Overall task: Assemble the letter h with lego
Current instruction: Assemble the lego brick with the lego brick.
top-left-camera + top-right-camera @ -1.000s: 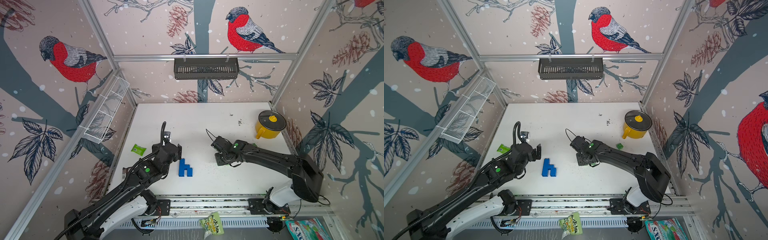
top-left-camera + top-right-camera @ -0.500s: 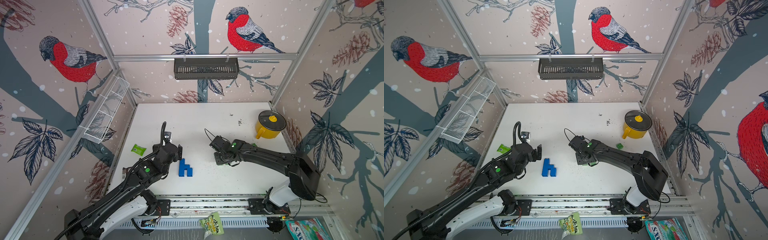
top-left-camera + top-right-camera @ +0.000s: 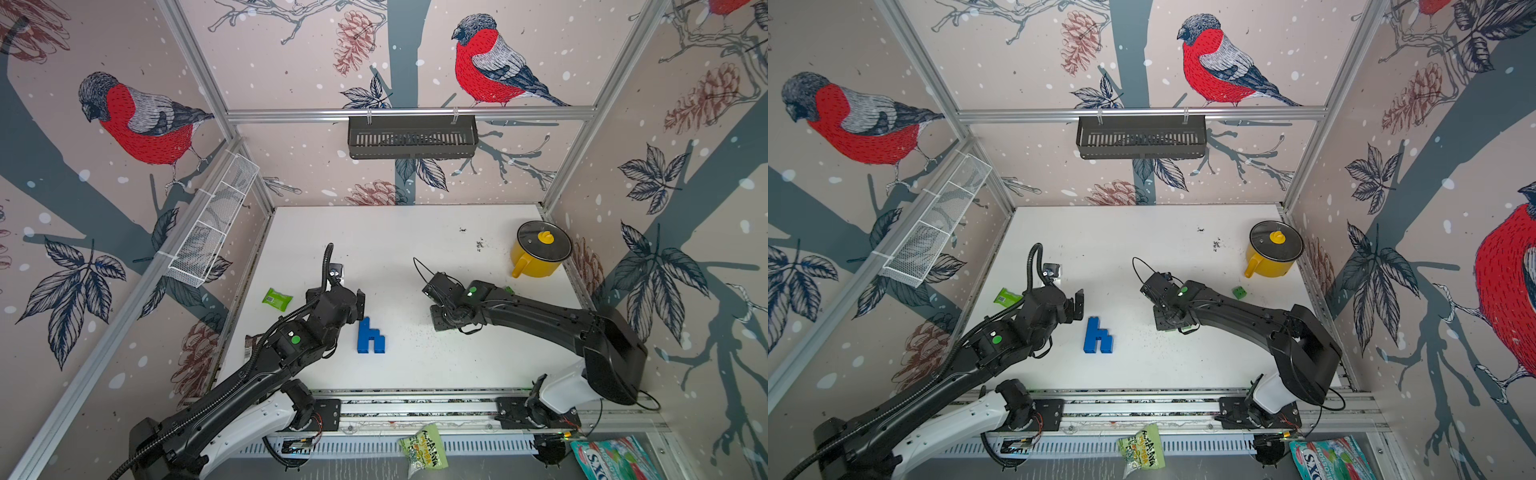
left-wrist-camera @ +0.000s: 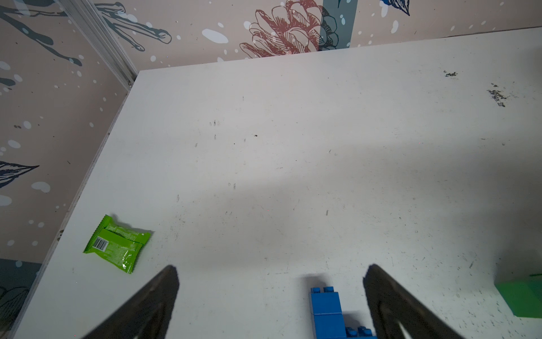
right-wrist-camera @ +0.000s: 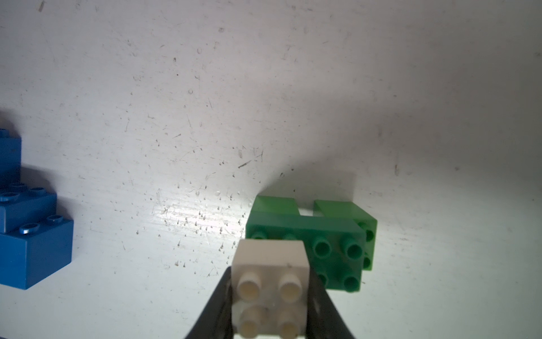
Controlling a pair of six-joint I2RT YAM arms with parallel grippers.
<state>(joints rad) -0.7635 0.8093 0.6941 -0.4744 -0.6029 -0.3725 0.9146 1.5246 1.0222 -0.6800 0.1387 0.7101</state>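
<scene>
**Q:** Surface and room?

**A:** White bench (image 3: 415, 249), scuffed, with dark crumbs toward the back right. Bird-and-pinecone paper on three walls, metal frame at the corners. A black basket (image 3: 411, 137) hangs on the back rail and a white wire basket (image 3: 212, 224) on the left wall. Yellow pot (image 3: 540, 253), lid on, at the back right. Green packet (image 3: 277, 299) lies flat near the left edge.

**Q:** The lego, heading and long axis?

**A:** The blue h (image 3: 370, 336) lies flat on the bench, mid-front, in both top views. Its long axis runs front to back. The stem's free end points at the back wall, studs facing that way. The arch sits on my right of the stem. One loose green brick (image 3: 1239, 292) sits near the pot. The joined green bricks (image 5: 311, 240) rest on the bench to the right of the h, well apart from it, studs toward my right wrist camera.

**Q:** Position relative to the jaws?

**A:** My left jaws are spread wide and hold nothing. In the left wrist view the stem's far end shows between my two fingers (image 4: 390, 305), closer to this one, with no contact visible. My right jaws are clamped on a white brick (image 5: 271, 290), a square four-stud piece, studs toward the camera. It hides the near corner of the green bricks. Touching or not, cannot tell.
</scene>
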